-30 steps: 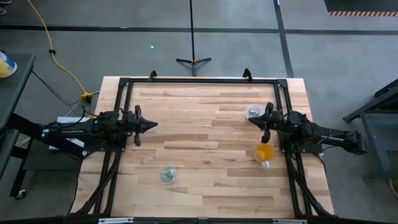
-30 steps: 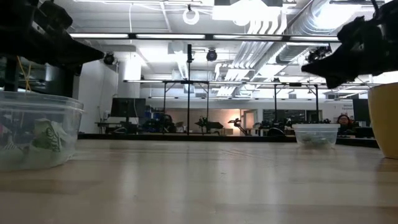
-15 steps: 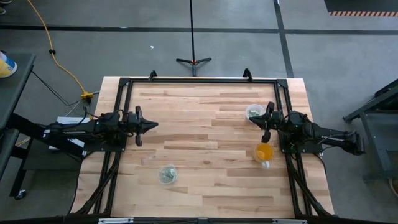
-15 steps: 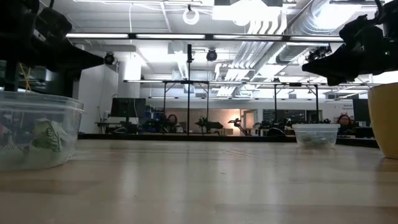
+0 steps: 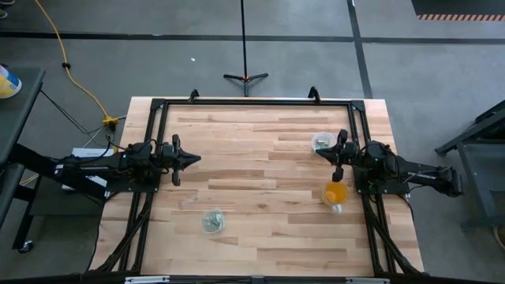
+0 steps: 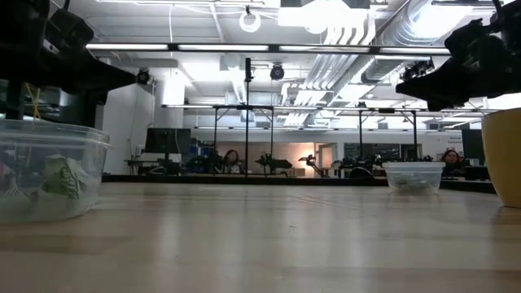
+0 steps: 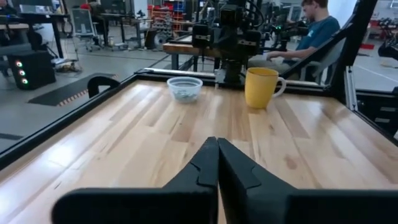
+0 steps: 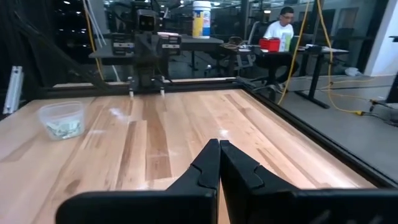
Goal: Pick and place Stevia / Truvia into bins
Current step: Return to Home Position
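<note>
Green-and-white Stevia packets (image 6: pixel 63 179) lie inside the near clear bin (image 5: pixel 211 222), which stands on its base at the left of the low view (image 6: pixel 49 172). The second clear bin (image 5: pixel 321 142) holds a few packets too and also shows in the left wrist view (image 7: pixel 185 89). My left gripper (image 5: pixel 197 158) hovers shut above the table's left half, far from both bins (image 7: pixel 217 142). My right gripper (image 5: pixel 317 151) hovers shut just beside the far-right bin, above the table (image 8: pixel 219 144). Neither holds anything.
An orange cup (image 5: pixel 335 193) stands near the right arm, toward the near side, and shows as a mug in the left wrist view (image 7: pixel 263 87). A black frame (image 5: pixel 252 101) runs along the table's edges. Bare wood lies between the two arms. People sit in the room beyond.
</note>
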`<move>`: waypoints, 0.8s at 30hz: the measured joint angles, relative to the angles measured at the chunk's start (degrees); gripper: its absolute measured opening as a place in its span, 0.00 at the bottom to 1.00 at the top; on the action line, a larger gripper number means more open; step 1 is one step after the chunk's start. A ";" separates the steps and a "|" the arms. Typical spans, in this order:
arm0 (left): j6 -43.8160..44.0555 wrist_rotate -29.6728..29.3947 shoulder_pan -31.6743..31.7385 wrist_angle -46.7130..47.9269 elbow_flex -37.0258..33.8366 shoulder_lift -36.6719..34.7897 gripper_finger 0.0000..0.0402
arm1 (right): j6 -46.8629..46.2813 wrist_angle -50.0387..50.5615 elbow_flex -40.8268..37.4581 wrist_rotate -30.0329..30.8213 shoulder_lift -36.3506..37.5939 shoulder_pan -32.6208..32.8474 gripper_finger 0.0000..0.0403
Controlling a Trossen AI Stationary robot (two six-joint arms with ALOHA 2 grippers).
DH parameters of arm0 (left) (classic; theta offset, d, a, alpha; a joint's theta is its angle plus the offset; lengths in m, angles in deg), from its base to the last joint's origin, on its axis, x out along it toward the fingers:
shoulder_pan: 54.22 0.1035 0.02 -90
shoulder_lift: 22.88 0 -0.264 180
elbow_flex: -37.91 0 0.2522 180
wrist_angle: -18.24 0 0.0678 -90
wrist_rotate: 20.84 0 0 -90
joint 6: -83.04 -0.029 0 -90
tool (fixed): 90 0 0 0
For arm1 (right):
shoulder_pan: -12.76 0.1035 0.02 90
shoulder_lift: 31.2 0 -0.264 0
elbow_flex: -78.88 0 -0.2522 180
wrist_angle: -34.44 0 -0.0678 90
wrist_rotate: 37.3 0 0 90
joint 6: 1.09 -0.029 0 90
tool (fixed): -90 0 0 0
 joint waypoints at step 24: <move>-1.95 -0.43 0.00 0.00 -0.02 0.02 0.17 | -0.12 -0.03 -0.02 0.76 0.00 0.00 0.00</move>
